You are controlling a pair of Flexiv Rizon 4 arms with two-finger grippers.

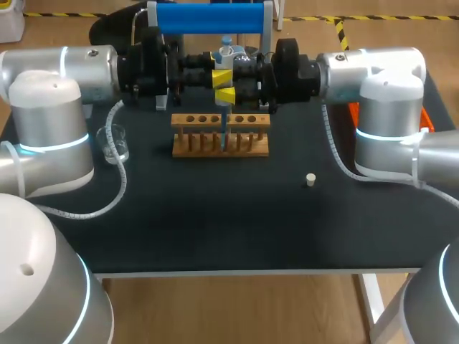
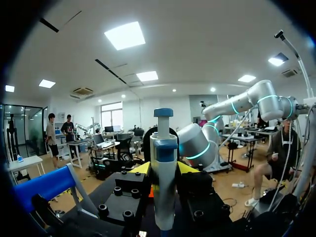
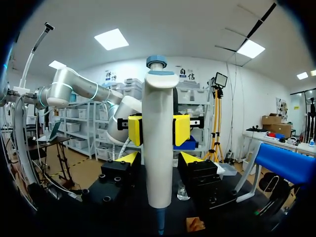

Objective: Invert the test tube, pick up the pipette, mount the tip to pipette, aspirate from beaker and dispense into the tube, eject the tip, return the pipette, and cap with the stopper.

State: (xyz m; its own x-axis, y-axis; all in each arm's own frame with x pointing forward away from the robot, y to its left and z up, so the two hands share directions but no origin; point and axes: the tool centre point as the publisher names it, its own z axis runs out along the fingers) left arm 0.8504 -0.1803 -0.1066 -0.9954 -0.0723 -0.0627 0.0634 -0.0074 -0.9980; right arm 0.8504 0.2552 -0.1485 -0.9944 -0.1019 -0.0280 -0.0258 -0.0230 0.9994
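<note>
A white pipette (image 1: 226, 51) with a blue plunger stands upright above the wooden rack (image 1: 220, 144), its bluish tip pointing down into the middle of the rack. My left gripper (image 1: 221, 76) is shut on the pipette body (image 2: 164, 148), with both yellow tips against it. My right gripper (image 1: 227, 95) faces it from the other side. In the right wrist view its yellow tips (image 3: 129, 158) stand a little clear on either side of the pipette (image 3: 159, 98). I cannot make out a test tube in the rack. A glass beaker (image 1: 115, 143) stands to the left. A small white stopper (image 1: 310, 179) lies to the right.
The blue pipette stand (image 1: 208, 18) rises behind both grippers at the table's far edge. An orange object (image 1: 353, 113) shows behind my right arm. A white coiled cable (image 1: 118, 179) trails across the table beside the beaker.
</note>
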